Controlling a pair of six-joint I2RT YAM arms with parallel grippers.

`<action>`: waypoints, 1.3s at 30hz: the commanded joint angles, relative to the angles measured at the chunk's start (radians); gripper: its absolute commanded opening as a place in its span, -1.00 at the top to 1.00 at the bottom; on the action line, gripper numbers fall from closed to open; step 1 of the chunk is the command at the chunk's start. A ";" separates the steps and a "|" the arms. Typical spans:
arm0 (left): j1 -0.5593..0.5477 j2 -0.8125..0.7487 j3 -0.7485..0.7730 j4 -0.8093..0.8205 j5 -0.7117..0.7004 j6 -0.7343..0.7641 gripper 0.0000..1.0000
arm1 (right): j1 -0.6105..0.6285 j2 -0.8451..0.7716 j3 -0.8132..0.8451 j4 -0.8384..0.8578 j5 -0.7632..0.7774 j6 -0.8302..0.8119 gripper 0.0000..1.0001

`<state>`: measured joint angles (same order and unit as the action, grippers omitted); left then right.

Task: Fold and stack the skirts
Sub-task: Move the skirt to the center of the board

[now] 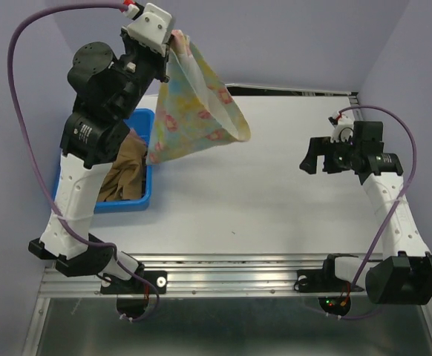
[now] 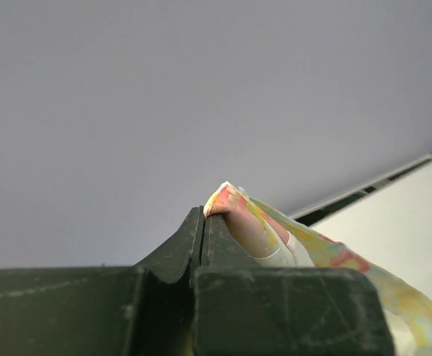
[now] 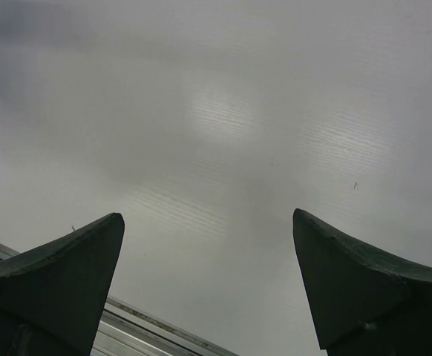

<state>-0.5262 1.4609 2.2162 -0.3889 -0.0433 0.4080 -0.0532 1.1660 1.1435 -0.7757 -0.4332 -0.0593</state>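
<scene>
My left gripper is raised high at the back left, shut on the waist edge of the pastel yellow-blue skirt with pink flowers. That skirt hangs from it in the air, its hem drooping toward the table. In the left wrist view the pinched skirt bunches just right of the closed fingertips. A brown skirt lies crumpled in the blue bin. My right gripper hovers low over the right side of the table, open and empty; the right wrist view shows only bare table between its fingers.
The blue bin stands at the table's left edge beneath my left arm. The white table stretches between the arms, with a metal rail along its near edge. Purple walls close the back and sides.
</scene>
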 commanded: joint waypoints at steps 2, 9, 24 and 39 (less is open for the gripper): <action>-0.031 0.019 -0.160 0.024 0.215 -0.145 1.00 | -0.008 -0.015 0.079 0.026 -0.009 -0.036 -1.00; -0.035 0.053 -0.374 0.004 0.437 -0.146 1.00 | -0.008 -0.051 0.018 0.003 -0.061 -0.089 -1.00; -0.159 0.229 -0.486 -0.027 0.516 -0.023 1.00 | -0.008 -0.055 -0.045 -0.019 -0.113 -0.135 -1.00; -0.025 0.431 -0.386 -0.073 0.404 -0.216 1.00 | 0.061 -0.089 -0.275 0.380 -0.326 0.036 -0.83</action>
<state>-0.6361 1.9068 1.8389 -0.4572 0.3618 0.2661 -0.0395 1.1091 0.9062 -0.6430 -0.7238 -0.0685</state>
